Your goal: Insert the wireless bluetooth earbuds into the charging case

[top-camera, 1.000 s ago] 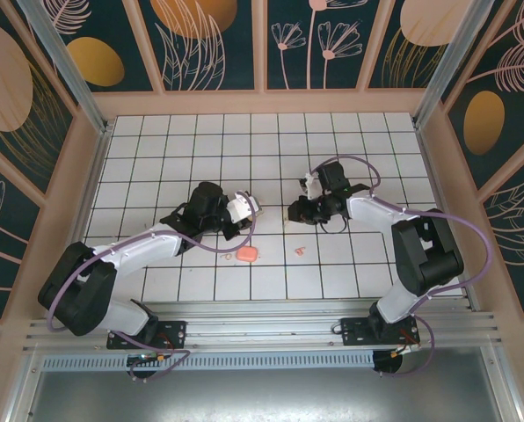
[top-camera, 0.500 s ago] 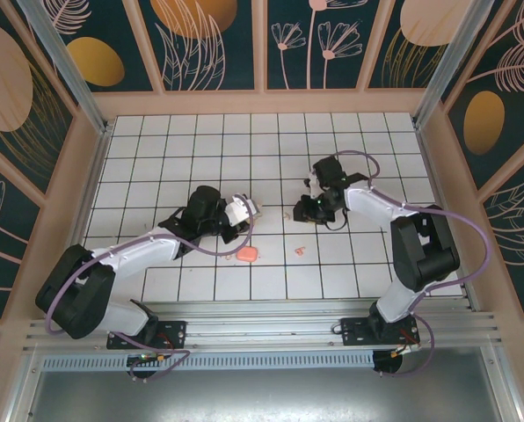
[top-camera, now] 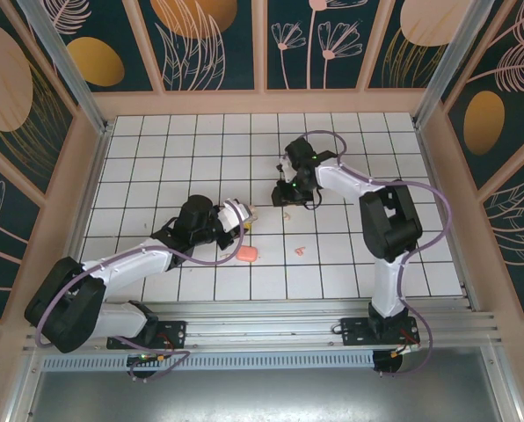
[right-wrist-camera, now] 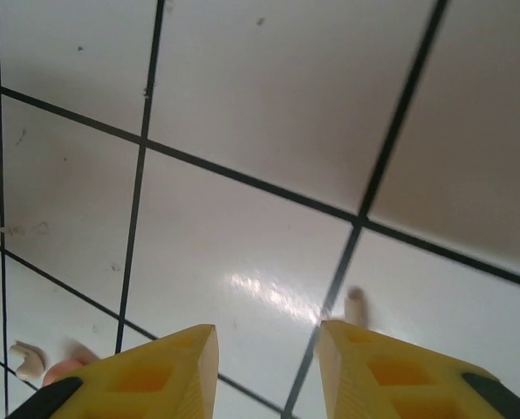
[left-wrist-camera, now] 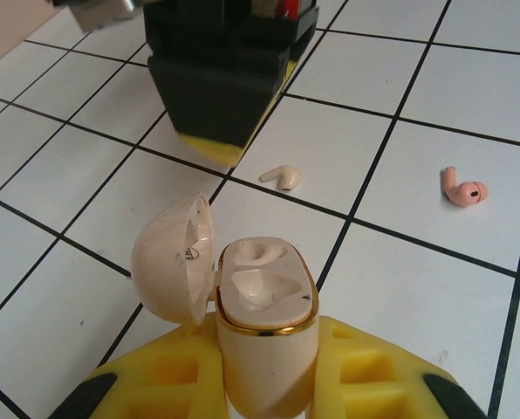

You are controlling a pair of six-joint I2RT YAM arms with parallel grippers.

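My left gripper (left-wrist-camera: 264,380) is shut on the charging case (left-wrist-camera: 264,301), a cream pod with a gold rim. It is held upright with its lid (left-wrist-camera: 168,257) swung open to the left and both wells bare. In the top view this case (top-camera: 248,214) sits at the left gripper (top-camera: 239,217). A cream earbud (left-wrist-camera: 282,176) lies on the tile just beyond it, and a pink earbud (left-wrist-camera: 463,188) lies further right. My right gripper (top-camera: 284,198) hovers just behind the cream earbud (top-camera: 287,214). Its yellow fingers (right-wrist-camera: 155,371) stand open with bare tile between them, and a small cream stem (right-wrist-camera: 356,305) is by the right fingertip.
A salmon-pink rounded piece (top-camera: 247,254) lies on the tiles near the left arm, with the pink earbud (top-camera: 300,251) one square to its right. The right gripper's black body (left-wrist-camera: 221,70) stands close behind the case. Pink walls (top-camera: 93,167) ring the grid table.
The right arm has swung left and toward the back, and its jaws have parted. The left gripper has slid slightly nearer and left, still holding the case.
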